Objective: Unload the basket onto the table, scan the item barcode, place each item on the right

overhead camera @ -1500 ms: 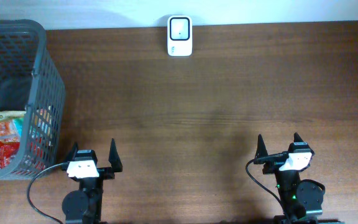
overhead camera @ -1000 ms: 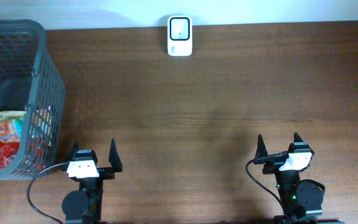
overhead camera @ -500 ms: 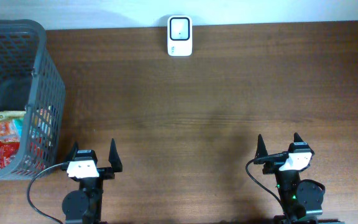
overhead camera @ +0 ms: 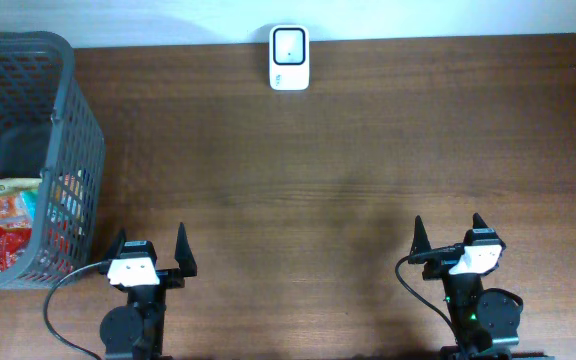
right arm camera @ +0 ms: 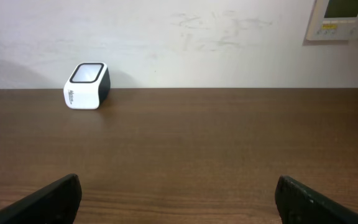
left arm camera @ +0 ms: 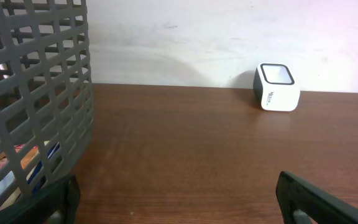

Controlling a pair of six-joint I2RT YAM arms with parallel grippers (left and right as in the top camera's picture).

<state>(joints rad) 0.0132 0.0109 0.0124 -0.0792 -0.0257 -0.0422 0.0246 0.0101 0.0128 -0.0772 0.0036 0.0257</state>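
Wooden table, grey basket at left, white scanner at back

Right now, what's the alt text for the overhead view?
Both arms sit at the near edge of the table, with the left gripper and right gripper open and empty. A grey basket at the left holds packets. A white scanner stands at the far edge, near centre.

Saw a white scanner at the back edge of the desk, near its middle. Found a grey basket at the left edge, with colourful packets inside. Noted the left gripper and right gripper near the front edge, well apart, spread wide, holding nothing.
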